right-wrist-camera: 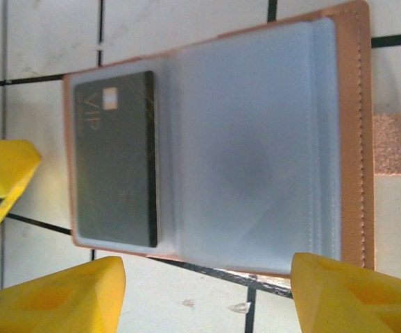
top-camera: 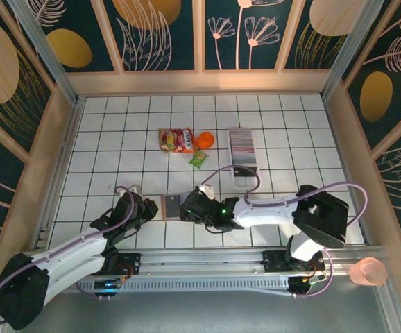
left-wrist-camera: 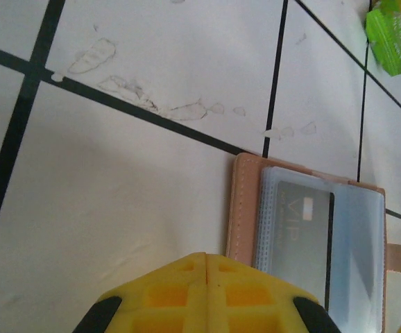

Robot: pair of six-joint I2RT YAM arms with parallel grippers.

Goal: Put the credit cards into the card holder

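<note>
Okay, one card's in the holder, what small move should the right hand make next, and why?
Probably move the right hand a little left, low over the card holder, to the card there. It is open and empty above the card holder, a dark card already sits in a pocket, and the shut left hand rests beside its edge.

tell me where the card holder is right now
In the top view the card holder lies open on the tiled table near the front edge, between the left gripper on its left and the right gripper on its right.
</note>
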